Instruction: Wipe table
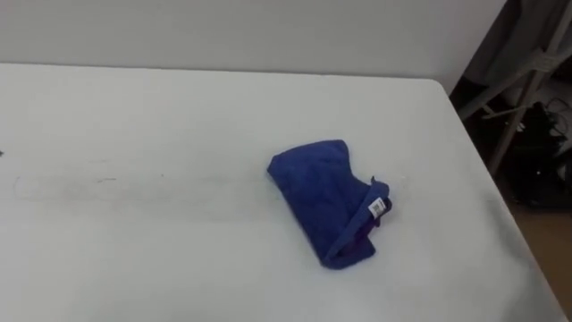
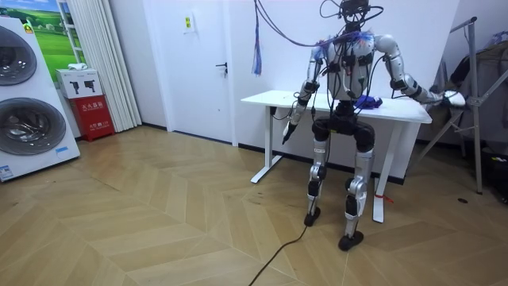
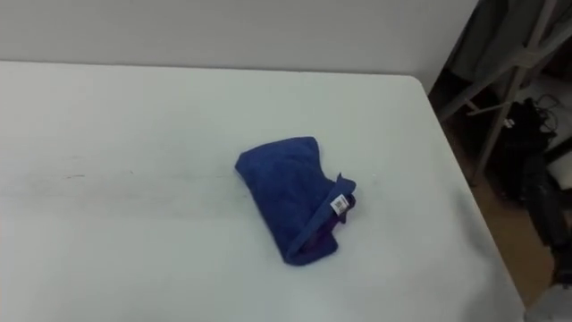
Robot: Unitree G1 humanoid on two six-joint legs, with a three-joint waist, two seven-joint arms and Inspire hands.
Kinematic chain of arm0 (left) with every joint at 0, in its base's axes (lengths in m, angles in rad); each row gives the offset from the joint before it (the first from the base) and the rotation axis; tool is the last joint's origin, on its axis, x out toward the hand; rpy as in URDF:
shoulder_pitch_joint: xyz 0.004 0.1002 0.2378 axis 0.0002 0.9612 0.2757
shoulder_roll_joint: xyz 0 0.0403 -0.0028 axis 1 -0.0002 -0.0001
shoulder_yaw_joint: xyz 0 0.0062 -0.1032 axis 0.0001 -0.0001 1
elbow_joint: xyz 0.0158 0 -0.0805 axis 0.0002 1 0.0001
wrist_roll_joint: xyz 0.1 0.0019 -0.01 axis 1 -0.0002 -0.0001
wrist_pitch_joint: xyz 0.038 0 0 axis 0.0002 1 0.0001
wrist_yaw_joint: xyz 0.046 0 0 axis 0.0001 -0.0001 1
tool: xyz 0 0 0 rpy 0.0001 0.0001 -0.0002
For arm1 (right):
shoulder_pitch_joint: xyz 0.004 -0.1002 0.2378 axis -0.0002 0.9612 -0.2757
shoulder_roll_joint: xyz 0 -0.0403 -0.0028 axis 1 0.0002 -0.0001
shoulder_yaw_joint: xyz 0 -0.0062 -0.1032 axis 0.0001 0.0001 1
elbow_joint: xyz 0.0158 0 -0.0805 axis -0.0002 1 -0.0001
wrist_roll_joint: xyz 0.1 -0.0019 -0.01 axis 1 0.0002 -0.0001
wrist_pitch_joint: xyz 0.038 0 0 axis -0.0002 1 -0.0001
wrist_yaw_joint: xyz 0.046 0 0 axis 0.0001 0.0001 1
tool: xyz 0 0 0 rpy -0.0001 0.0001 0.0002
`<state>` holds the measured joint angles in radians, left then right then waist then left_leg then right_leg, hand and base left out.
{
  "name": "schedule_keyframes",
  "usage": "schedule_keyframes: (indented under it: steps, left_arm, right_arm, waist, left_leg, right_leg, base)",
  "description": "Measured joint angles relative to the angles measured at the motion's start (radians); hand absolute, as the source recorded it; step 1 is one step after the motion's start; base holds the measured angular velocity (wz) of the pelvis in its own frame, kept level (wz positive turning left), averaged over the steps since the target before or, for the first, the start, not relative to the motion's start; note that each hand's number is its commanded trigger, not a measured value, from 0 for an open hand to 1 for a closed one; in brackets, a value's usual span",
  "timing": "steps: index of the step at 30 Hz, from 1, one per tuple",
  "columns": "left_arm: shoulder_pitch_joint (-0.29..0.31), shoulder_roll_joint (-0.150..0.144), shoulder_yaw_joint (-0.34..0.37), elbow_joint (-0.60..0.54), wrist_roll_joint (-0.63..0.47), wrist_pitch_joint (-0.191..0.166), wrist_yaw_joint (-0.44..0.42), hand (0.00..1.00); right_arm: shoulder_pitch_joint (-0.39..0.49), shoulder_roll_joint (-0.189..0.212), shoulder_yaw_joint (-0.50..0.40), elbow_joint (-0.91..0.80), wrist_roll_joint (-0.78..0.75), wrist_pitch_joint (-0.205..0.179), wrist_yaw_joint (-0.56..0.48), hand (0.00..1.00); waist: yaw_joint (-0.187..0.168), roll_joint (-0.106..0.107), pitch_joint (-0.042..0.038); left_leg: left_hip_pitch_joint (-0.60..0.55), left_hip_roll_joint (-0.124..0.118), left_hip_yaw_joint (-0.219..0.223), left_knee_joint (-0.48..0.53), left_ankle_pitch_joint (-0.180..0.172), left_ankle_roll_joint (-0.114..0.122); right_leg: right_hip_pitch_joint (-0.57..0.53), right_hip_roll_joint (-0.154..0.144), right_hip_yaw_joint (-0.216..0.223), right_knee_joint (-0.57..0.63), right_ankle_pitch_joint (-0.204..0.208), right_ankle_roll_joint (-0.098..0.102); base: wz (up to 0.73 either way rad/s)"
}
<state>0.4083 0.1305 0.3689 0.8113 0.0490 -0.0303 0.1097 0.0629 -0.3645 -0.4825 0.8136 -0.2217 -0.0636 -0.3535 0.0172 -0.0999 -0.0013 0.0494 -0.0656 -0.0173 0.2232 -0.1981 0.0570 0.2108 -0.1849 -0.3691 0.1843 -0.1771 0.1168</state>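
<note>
Blue cloth [image 1: 331, 201] on white table [image 1: 134, 116], wood floor [image 2: 159, 214]; L robot hand [image 2: 286, 132], R robot hand [image 2: 453, 97]: empty

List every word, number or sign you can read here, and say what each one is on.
Nothing here can be read for certain.
White tag on the blue cloth: dark print, too small.
Red cabinet: white characters, blurred.
Sheet on the door: too small.
Sticker on the washing machine: too small.
</note>
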Motion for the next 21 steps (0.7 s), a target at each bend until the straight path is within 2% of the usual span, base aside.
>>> schedule_keyframes:
  steps: [4, 9, 13, 17, 21]
  left_arm:
    - [-0.004, -0.001, 0.025, 0.007, -0.001, 0.000, 0.034, 0.00]
    - [-0.002, 0.000, 0.025, 0.008, 0.002, 0.002, 0.036, 0.00]
    - [-0.013, 0.000, 0.023, 0.036, 0.002, 0.011, 0.034, 0.00]
    - [-0.006, 0.000, 0.013, 0.055, -0.001, 0.035, 0.028, 0.00]
    - [-0.002, -0.001, 0.007, 0.056, 0.002, 0.056, 0.026, 0.00]
  right_arm:
    - [0.017, -0.008, -0.055, 0.188, 0.175, 0.004, -0.035, 0.00]
    - [0.058, -0.008, -0.109, 0.325, 0.347, 0.023, -0.049, 0.00]
    - [0.099, -0.007, -0.127, 0.423, 0.390, 0.045, -0.059, 0.00]
    - [0.148, 0.010, -0.125, 0.472, 0.429, 0.074, -0.060, 0.00]
    - [0.189, 0.058, -0.044, 0.481, 0.406, 0.116, -0.036, 0.00]
  waist:
    - [-0.015, -0.001, -0.0006]
    - [-0.042, 0.000, 0.0001]
    - [-0.054, 0.009, 0.0007]
    - [-0.057, 0.018, -0.0049]
    - [-0.062, 0.025, -0.0062]
  left_leg:
    - [-0.002, 0.001, 0.000, -0.001, -0.001, -0.002]
    - [-0.012, 0.002, 0.002, 0.004, -0.007, -0.002]
    - [-0.021, 0.002, 0.002, 0.016, -0.010, -0.002]
    - [-0.011, 0.004, 0.001, 0.015, -0.012, -0.003]
    - [-0.005, 0.009, -0.002, 0.015, -0.012, -0.006]
  right_leg:
    - [0.001, 0.002, 0.007, 0.001, 0.000, 0.000]
    - [-0.004, 0.002, -0.003, 0.000, 0.000, 0.000]
    - [-0.008, 0.004, 0.009, 0.000, 0.000, 0.000]
    - [-0.002, 0.005, 0.011, 0.002, 0.000, 0.000]
    - [0.004, 0.009, 0.010, 0.000, 0.000, 0.000]
  base:
    - [-0.01]
    - [-0.02]
    - [-0.01]
    - [-0.01]
    - [-0.02]
